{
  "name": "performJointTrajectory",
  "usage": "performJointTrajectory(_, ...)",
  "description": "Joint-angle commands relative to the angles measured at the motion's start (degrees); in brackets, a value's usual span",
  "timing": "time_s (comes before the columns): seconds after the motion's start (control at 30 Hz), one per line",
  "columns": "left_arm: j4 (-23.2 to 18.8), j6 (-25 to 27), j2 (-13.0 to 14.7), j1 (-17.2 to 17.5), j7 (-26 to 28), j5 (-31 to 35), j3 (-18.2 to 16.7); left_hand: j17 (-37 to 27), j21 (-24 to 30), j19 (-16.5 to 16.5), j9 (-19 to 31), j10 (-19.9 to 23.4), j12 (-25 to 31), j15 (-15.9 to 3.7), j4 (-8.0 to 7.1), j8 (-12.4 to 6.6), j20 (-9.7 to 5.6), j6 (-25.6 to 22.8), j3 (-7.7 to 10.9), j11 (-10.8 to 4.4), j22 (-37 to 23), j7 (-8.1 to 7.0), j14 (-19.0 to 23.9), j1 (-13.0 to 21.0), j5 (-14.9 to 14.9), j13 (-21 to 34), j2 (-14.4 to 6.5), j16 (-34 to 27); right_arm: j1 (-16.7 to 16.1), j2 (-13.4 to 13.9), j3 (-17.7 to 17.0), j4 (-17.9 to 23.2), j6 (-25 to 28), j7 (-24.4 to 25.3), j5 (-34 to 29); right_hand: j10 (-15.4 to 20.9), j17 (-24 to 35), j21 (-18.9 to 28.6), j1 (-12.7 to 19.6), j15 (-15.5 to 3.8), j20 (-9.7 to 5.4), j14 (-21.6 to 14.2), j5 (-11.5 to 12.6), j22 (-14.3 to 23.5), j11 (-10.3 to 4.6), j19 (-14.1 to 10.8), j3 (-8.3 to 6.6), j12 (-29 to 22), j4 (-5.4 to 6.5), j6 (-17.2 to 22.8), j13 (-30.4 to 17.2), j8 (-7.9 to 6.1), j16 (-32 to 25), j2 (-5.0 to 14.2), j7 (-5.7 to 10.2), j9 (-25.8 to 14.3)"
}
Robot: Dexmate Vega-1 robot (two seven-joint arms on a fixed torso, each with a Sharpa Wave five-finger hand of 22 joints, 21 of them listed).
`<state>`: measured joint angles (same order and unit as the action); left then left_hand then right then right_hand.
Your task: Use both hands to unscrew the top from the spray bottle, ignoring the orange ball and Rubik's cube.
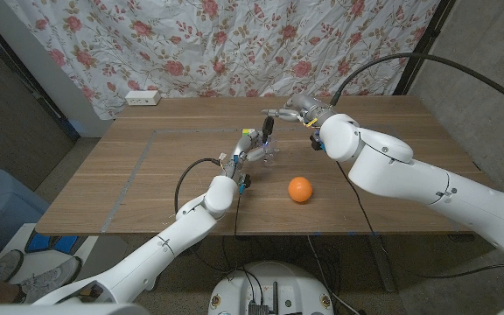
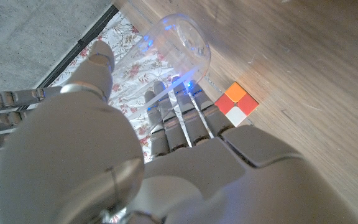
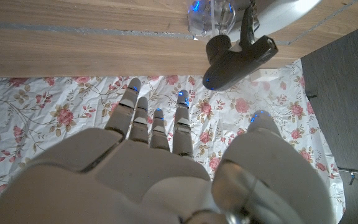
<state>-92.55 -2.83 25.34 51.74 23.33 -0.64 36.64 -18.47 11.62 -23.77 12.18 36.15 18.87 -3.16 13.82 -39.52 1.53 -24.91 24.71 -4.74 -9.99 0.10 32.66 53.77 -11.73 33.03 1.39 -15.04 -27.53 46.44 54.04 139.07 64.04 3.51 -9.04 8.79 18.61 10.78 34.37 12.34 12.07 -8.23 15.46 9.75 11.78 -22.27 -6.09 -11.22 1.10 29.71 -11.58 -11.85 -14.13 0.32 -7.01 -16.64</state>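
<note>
A: Report nearest items first.

B: The ball (image 1: 299,189) sits on the table (image 1: 129,184) toward the near edge, to the robot's right of the left hand (image 1: 250,150) and apart from it.

A: Left hand status?

B: It grips the clear bottle (image 1: 266,152) near the table's centre. In the left wrist view the fingers (image 2: 180,121) wrap around the bottle's transparent body (image 2: 180,43), thumb on the opposite side. The bottle is held roughly upright; the exact tilt cannot be told.

A: Bottle top?

B: In the right wrist view, the black spray head (image 3: 238,56) is on the bottle's neck (image 3: 211,14). Whether it is loosened cannot be told.

A: The cube?

B: It (image 2: 236,104) lies on the wood just beyond the left hand's fingertips, orange, red and white faces showing.

A: Right hand status?

B: The right hand (image 1: 289,112) hovers just beyond the bottle, fingers (image 3: 157,121) extended and spread, holding nothing, clear of the spray head.

A: Farthest items?

B: A white power strip (image 1: 142,97) at the table's far left edge, and a floral curtain (image 1: 234,44) behind it.
</note>
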Motion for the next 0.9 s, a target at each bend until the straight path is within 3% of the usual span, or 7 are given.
performJointTrajectory(0.03,0.7,0.0,-0.2,-0.7,-0.7,-0.4,0.3,-0.1,0.1,-0.3,0.1,1.5,0.3,-2.71,-4.2,-0.31,0.14,-3.3,4.5,-0.48,-0.3,0.67,0.5,-10.1,0.3,0.2,-10.6,0.0,4.1,-1.2,5.3,-1.0,2.5,-1.0,-1.8,0.0,0.0,-0.3,-0.2,0.18,0.33,0.3,-0.2,0.1,0.52,0.3,0.21,0.1,0.13,-0.3,-0.2,0.11,0.0,0.05,-0.42,-0.3)
performJointTrajectory(0.43,1.3,0.3,-0.5,-1.2,-0.8,-0.6,0.4,-0.2,0.1,-0.3,0.2,1.4,0.2,-2.71,-4.26,-0.24,0.14,-3.4,4.61,-0.62,-0.3,0.72,0.5,-10.2,0.3,0.2,-10.7,-0.1,8.4,-2.4,10.5,-2.2,6.0,-1.9,-3.6,-0.2,-0.1,-0.3,0.2,0.07,0.27,0.5,-0.4,0.1,0.57,0.5,-0.08,0.0,-0.44,-0.7,-0.2,0.03,0.2,0.24,-0.56,-0.3)
performJointTrajectory(0.47,1.3,0.3,-0.5,-1.2,-0.8,-0.7,0.5,-0.1,0.1,-0.3,0.2,1.4,0.2,-2.7,-4.25,-0.24,0.16,-3.4,4.61,-0.59,-0.3,0.73,0.5,-10.2,0.3,0.2,-10.7,-0.1,8.5,-2.5,10.7,-2.4,6.0,-1.9,-3.5,-0.3,-0.2,-0.2,1.7,0.05,0.23,0.6,-0.5,0.1,0.47,0.8,-1.04,-0.2,-1.81,-0.8,-0.3,-0.27,0.3,0.94,-0.55,-0.4)
performJointTrajectory(0.6,1.1,0.8,-0.5,-1.1,-0.8,-0.8,0.4,-0.2,0.1,-0.3,0.2,1.4,0.2,-2.63,-4.28,-0.22,0.18,-3.4,4.67,-0.44,-0.3,0.76,0.5,-10.2,0.3,0.3,-10.8,-0.1,9.4,-2.8,11.2,-2.9,6.0,-2.5,-2.8,-0.4,-0.2,-0.1,2.6,0.03,0.22,0.5,-0.4,0.1,0.53,0.9,-1.66,-0.2,-2.61,-1.1,-0.3,-0.34,0.4,1.47,-0.49,-0.4)
performJointTrajectory(0.7,1.2,0.6,-0.4,-1.1,-0.8,-1.0,0.4,-0.2,0.1,-0.3,0.2,1.4,0.2,-2.61,-4.26,-0.21,0.19,-3.4,4.73,-0.41,-0.3,0.79,0.5,-10.2,0.3,0.3,-10.8,-0.1,10.7,-3.0,12.2,-3.4,6.7,-3.1,-2.6,-0.6,-0.4,-0.1,4.8,0.09,0.22,0.6,0.1,0.1,0.35,1.2,-3.05,-0.3,-4.68,-1.5,-0.3,-0.51,0.5,2.33,-0.43,-0.5)
performJointTrajectory(0.9,1.4,0.6,-0.5,-1.3,-0.8,-1.1,0.5,-0.2,0.1,-0.3,0.2,1.4,0.2,-2.61,-4.28,-0.21,0.21,-3.5,4.8,-0.45,-0.3,0.84,0.5,-10.3,0.3,0.3,-10.8,-0.1,11.9,-3.2,12.9,-4.0,7.1,-3.5,-1.6,-1.2,-0.6,-0.1,6.0,0.11,0.22,0.8,0.4,0.1,0.25,1.4,-3.87,-0.2,-6.01,-1.7,-0.3,-0.62,0.7,2.8,0.18,-0.6)
